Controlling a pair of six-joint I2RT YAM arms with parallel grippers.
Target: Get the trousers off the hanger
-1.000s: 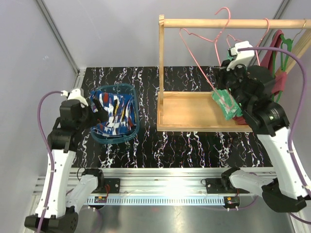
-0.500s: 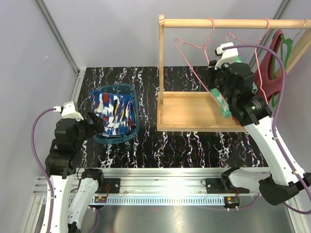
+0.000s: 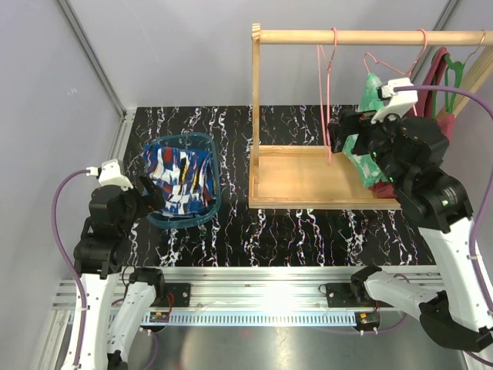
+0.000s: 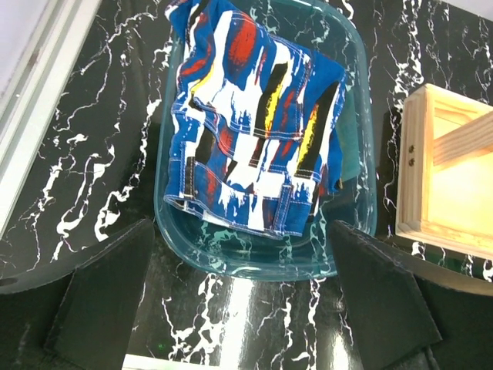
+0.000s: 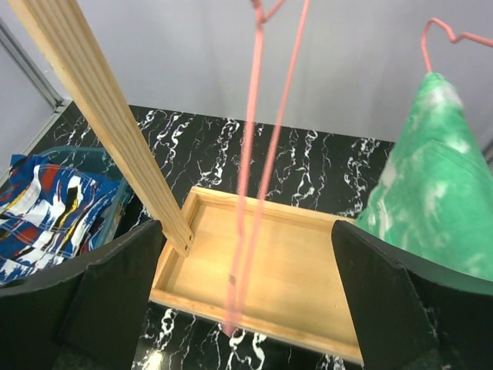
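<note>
Nearest you, your left end effector (image 4: 243, 297) is hovering with its fingers spread wide and gripping nothing, just short of the teal basin (image 4: 363, 162) on the left of the surface (image 3: 308, 231). The blue trousers (image 4: 254, 131) are lying folded inside it, so I am judging that half done. Farther right, your right end effector (image 5: 250, 297) is gaping empty too, facing a bare pink hanger (image 5: 250, 177) dangling from the wooden rack (image 3: 370, 36). Beyond it, the green trousers (image 5: 431, 193) are hanging on the second pink hanger (image 5: 443, 38); those are waiting to be pulled off. The maroon top (image 3: 441, 69) is hanging farthest right.
</note>
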